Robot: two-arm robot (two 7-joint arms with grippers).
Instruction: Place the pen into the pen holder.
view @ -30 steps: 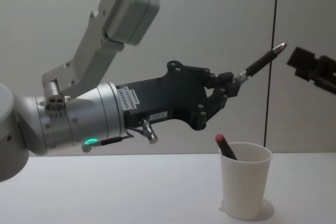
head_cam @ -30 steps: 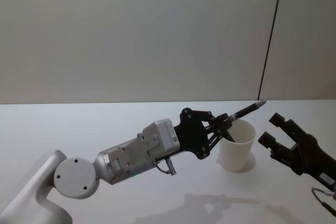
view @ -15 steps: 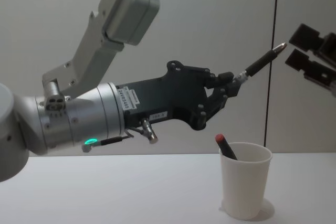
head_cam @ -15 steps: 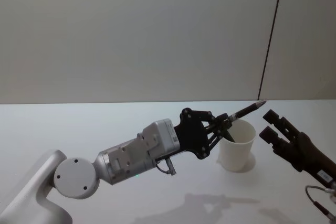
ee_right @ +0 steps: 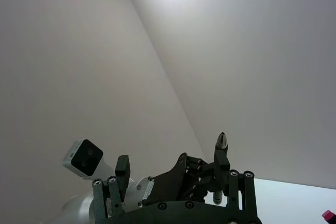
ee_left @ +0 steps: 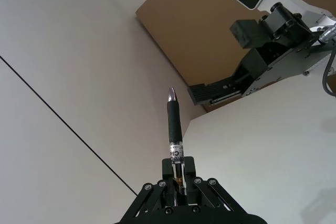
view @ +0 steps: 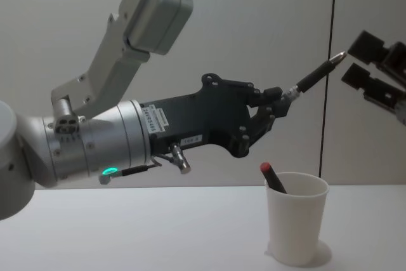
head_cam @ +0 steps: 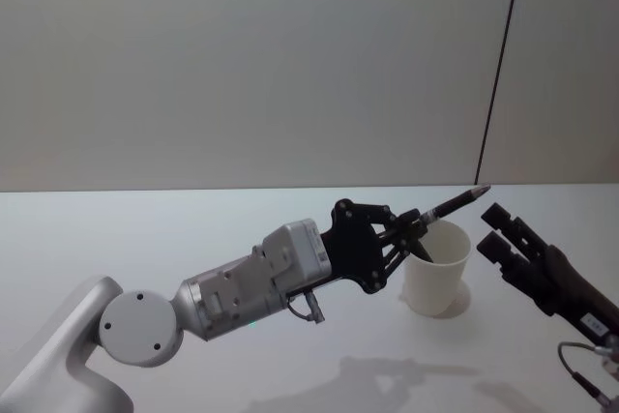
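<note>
White tabletop (head_cam: 193, 239) under a bare pale wall sets the scene. Fingers of the left gripper (view: 278, 101) are clamped on the lower barrel of the pen (view: 315, 76), which juts up and forward with its silver tip highest, held in the air above and just behind the pen holder (view: 296, 226). Beyond that tip the right gripper (view: 371, 61) hangs with its fingers spread apart, holding nothing, close to the tip but apart from it. This looks like a handover or re-grip stage: the pen points away from the cup, so the next move likely calls for the right gripper to close on the upper barrel, or for the left wrist to tip the pen downward. Inside the cup a red-capped pen (view: 273, 177) already leans against the rim
</note>
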